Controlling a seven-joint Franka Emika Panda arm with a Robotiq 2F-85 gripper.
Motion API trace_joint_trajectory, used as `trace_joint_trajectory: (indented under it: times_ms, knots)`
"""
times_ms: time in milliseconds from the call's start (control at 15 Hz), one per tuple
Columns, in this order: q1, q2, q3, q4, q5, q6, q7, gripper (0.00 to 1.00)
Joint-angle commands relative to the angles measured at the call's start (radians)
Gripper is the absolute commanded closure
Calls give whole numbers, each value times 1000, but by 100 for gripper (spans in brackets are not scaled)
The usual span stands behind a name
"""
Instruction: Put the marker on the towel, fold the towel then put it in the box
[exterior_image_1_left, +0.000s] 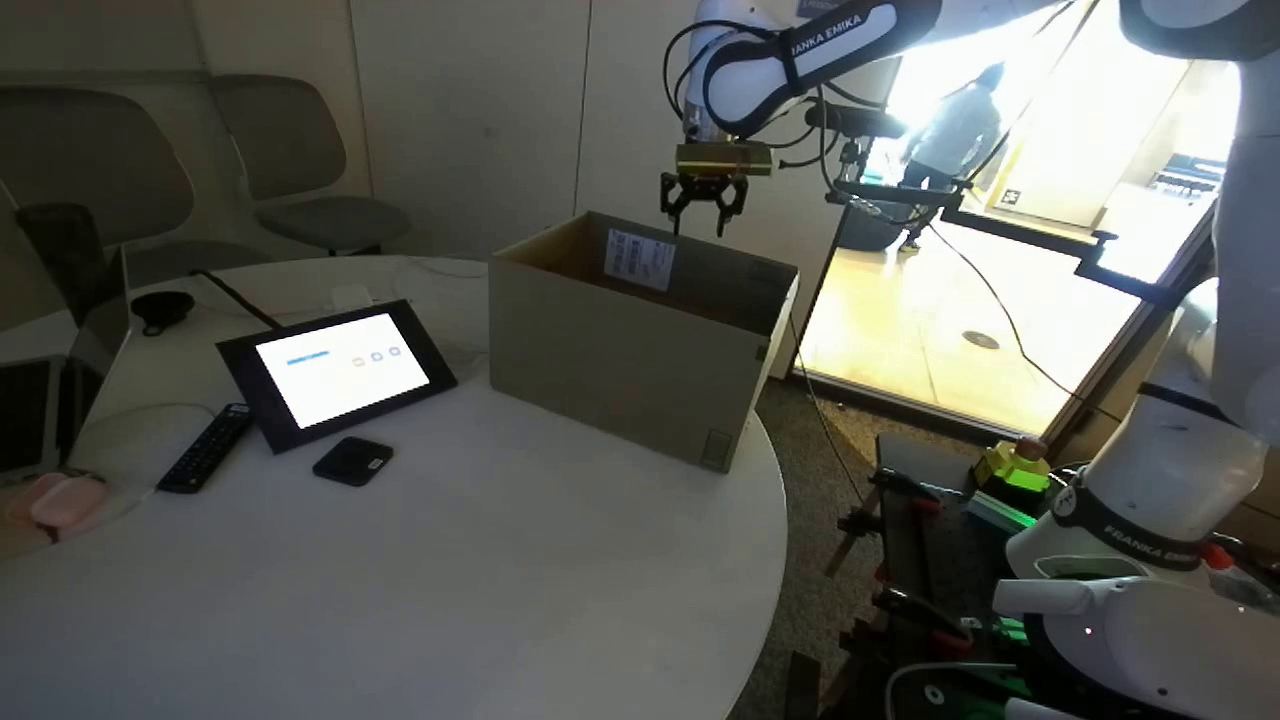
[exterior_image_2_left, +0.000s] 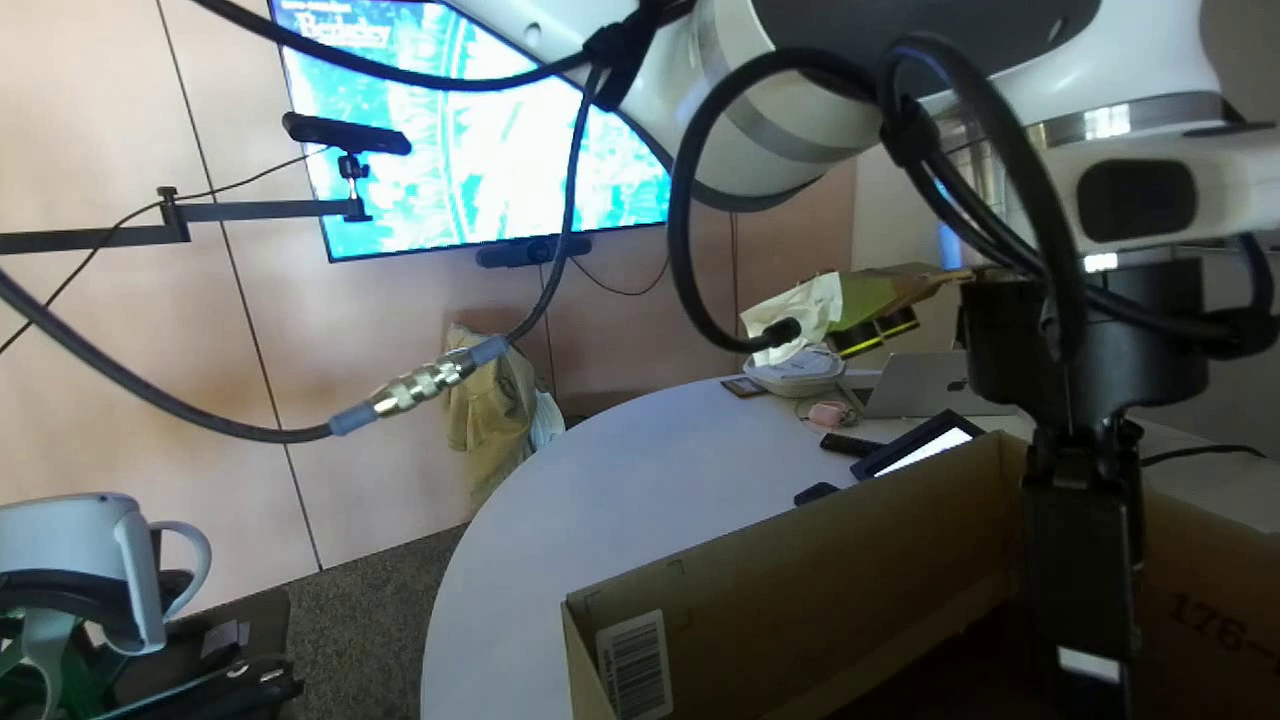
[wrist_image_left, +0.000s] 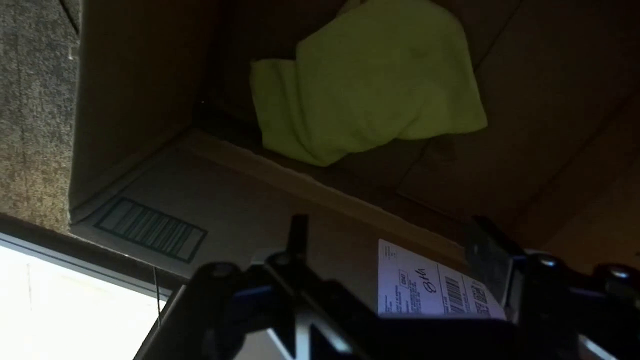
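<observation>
Towel (wrist_image_left: 380, 85): we find it at the upper middle of the wrist view, yellow-green, lying in overlapping layers on the bottom of the box (exterior_image_1_left: 610, 365).
Gripper (exterior_image_1_left: 698, 229): spread; we see it hanging over the box, upper middle of an exterior view.
Shipping label (wrist_image_left: 435, 295): white, on the box's inner wall, lower right of the wrist view; we make out a barcode and a handwritten mark like "8th", the small print unreadable.
Striped panel (wrist_image_left: 150, 232): printed on that same wall, lower left of the wrist view.
Printed figures (exterior_image_2_left: 1215, 620): "176-", on an inner wall, lower right of an exterior view.
Barcode sticker (exterior_image_2_left: 637, 665): on the box near a corner, bottom middle of an exterior view.
Arm (exterior_image_1_left: 745, 85): we read "RANKA EMIKA" near the top and "FRANKA EMIKA" around the base, right side of an exterior view.
Wall screen (exterior_image_2_left: 460, 160): "Berkeley", upper left of an exterior view; the line above it is too blurred for us.
Laptop (exterior_image_2_left: 915, 387): Apple logo on its lid, right of an exterior view's middle.
Tablet (exterior_image_1_left: 340, 375): lit, on the counter (exterior_image_1_left: 560, 590), left of an exterior view; its writing is too small for us.
</observation>
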Motion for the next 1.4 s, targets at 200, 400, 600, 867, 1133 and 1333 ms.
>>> trace_joint_trajectory:
  times_ms: [200, 400, 600, 867, 1133, 1333]
  knots:
    - [32, -142, -1, -94, -2, -54, -89, 0]
    - [61, -288, 30, -210, -10, -94, -215, 0]
    - [92, -424, 75, -308, -7, -149, -308, 0]
    - [133, -608, 165, -414, 19, -264, -418, 0]
    - [170, -787, 236, -451, 58, -505, -548, 0]
    - [183, -917, 261, -459, 86, -678, -602, 0]
